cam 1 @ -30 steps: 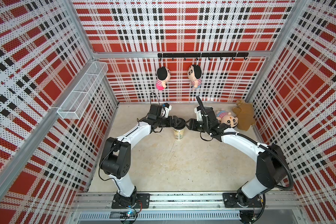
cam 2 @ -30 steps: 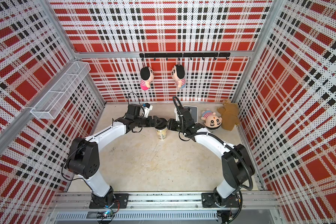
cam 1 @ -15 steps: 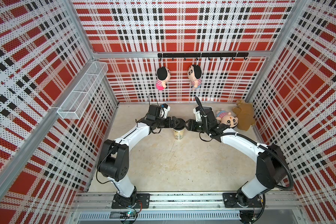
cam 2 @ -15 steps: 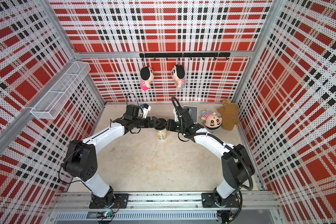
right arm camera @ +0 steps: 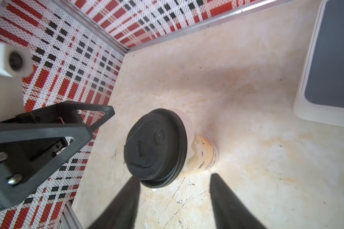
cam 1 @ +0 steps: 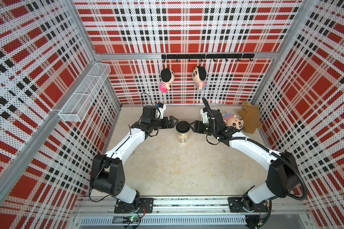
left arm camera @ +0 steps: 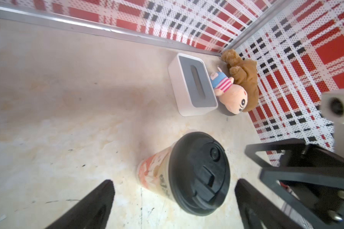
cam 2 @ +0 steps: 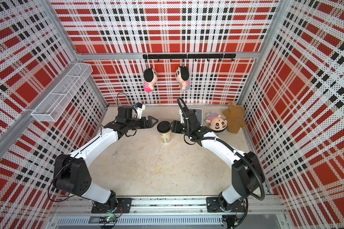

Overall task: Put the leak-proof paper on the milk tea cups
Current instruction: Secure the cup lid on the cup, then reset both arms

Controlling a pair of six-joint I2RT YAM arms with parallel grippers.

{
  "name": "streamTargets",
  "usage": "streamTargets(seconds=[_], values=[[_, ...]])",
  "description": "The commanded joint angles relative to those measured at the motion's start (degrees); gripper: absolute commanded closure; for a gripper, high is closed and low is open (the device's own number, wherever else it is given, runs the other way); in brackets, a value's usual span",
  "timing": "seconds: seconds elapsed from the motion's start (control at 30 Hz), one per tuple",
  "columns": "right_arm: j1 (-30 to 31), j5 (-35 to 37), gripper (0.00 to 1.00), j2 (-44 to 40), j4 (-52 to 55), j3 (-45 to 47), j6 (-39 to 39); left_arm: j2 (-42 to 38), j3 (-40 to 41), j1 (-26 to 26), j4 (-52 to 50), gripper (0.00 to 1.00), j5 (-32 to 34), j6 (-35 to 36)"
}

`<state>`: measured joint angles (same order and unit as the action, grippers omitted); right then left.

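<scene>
Left gripper (cam 1: 174, 122) stands wide open and empty, just left of the cup (cam 1: 183, 136), fingertips level with the rim but not touching it. Right gripper (cam 1: 191, 125) is also open, less wide, holding nothing; in the right wrist view one finger (right arm camera: 127, 198) sits close against the edge of the black lid (right arm camera: 155, 147), contact uncertain.

Cup stands upright on the table (cam 1: 167, 168), far centre, between the two grippers. Lid is seated on the rim and looks level in both top views. A pale translucent fringe shows under the lid's edge in the right wrist view, which I read as the leak-proof paper (right arm camera: 188, 126) trapped between lid and rim; it is not visible in either top view.

White box with grey slotted top (left arm camera: 195, 85) sits far right, next to a striped doll (left arm camera: 226, 89) and a brown plush (left arm camera: 244, 75), all well apart from the cup.

Judgement: paper is in place and capped, both grippers released. Step in hand is the let-go at the end of the task.

Next move calls for backing both arms straight away from the cup sideways, not upward through the lid. Right finger needs care: any drag on the lid's edge could tip the tall cup or unseat the lid.
</scene>
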<state>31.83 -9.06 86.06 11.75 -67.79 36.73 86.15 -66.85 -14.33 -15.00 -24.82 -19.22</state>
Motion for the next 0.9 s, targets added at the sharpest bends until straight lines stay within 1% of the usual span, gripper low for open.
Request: streamTargets(seconds=[0.0, 0.03, 0.07, 0.13, 0.17, 0.2, 0.27, 0.33, 0.37, 0.43, 0.5, 0.57, 0.6, 0.63, 0.67, 0.7, 0.73, 0.77, 0.8, 0.83, 0.87], values=[[-2.2, 7.73, 0.14, -7.79, 1.18, 4.05, -4.24, -6.61, 5.8, 3.54, 4.05, 0.02, 13.19, -1.48], [-2.95, 10.99, 0.0, -10.63, 0.87, 6.4, -4.65, -9.32, 9.06, 4.33, 6.48, 0.02, 17.43, -1.58], [-3.65, 14.44, 0.0, -13.28, 0.23, 8.81, -6.91, -11.81, 12.03, 4.83, 8.42, 0.02, 21.67, -3.62], [-6.33, 21.72, 0.0, -19.48, -1.98, 15.04, -8.3, -17.64, 19.61, 5.18, 13.67, 0.02, 32.75, -4.37], [-7.71, 25.12, 0.0, -22.15, -3.73, 18.75, -8.92, -19.76, 22.55, 5.31, 15.47, 0.02, 37.2, -4.9], [-9.23, 28.58, 0.0, -24.87, -6.4, 22.71, -9.78, -21.82, 26.21, 5.91, 17.27, 0.02, 40.48, -4.74], [-11.61, 34.24, 0.0, -29.08, -13.36, 30.38, -13.08, -24.72, 32.72, 6.17, 22.07, 0.02, 44.17, -0.39], [-14.12, 36.8, 0.0, -30.8, -20.73, 36.73, -17.63, -26.32, 38.67, 6.34, 26.88, 0.02, 49.29, 1.29], [-15.15, 36.99, 0.0, -30.54, -23.34, 38.76, -19.35, -26.58, 40.98, 6.64, 28.88, 0.02, 50.46, 1.37], [-17.16, 36.86, 0.0, -27.86, -28.14, 41.51, -21.61, -26.36, 45.81, 7.2, 34.96, 0.02, 50.24, 4.27], [-17.9, 34.37, 0.0, -24.07, -34.29, 43.52, -24.67, -26.34, 47.24, 7.65, 38.44, 0.02, 51.31, 6.71], [-18.23, 33.36, 0.0, -19.6, -41.37, 44.55, -27.97, -26.88, 51.92, 8.13, 47.34, 0.02, 50.43, 8.73], [-18.37, 33.9, 0.0, -17.98, -38.82, 42.5, -27.49, -26.72, 56.3, 8.23, 55.82, 0.02, 48.91, 11.07], [-18.42, 34.24, 0.0, -16.04, -41.08, 42.22, -28.87, -25.62, 61.54, 8.39, 67.57, 0.02, 46.79, 14.0], [-18.51, 34.0, 0.0, -14.82, -44.05, 42.86, -29.97, -24.58, 63.12, 8.6, 73.0, 0.02, 46.37, 14.72], [-18.74, 33.59, 0.0, -13.11, -50.29, 44.79, -31.96, -24.68, 62.1, 8.72, 70.1, 0.02, 45.84, 15.31], [-19.34, 33.37, 0.0, -10.7, -56.77, 46.82, -32.73, -23.83, 62.09, 9.14, 71.42, 0.02, 45.01, 16.06], [-20.46, 31.15, 0.0, -8.68, -57.63, 47.0, -32.99, -22.69, 61.84, 9.81, 72.64, 0.02, 44.11, 16.27], [-21.55, 30.09, 0.0, -6.52, -57.62, 47.1, -31.69, -21.29, 61.02, 11.19, 72.73, 0.02, 42.58, 16.04], [-22.39, 29.09, 0.0, -4.32, -60.85, 47.14, -31.9, -20.0, 60.34, 12.45, 73.08, 0.02, 41.16, 15.59], [-22.49, 28.26, 0.0, -4.48, -54.14, 44.48, -30.82, -18.58, 60.38, 13.89, 75.68, 0.02, 38.98, 14.92]])
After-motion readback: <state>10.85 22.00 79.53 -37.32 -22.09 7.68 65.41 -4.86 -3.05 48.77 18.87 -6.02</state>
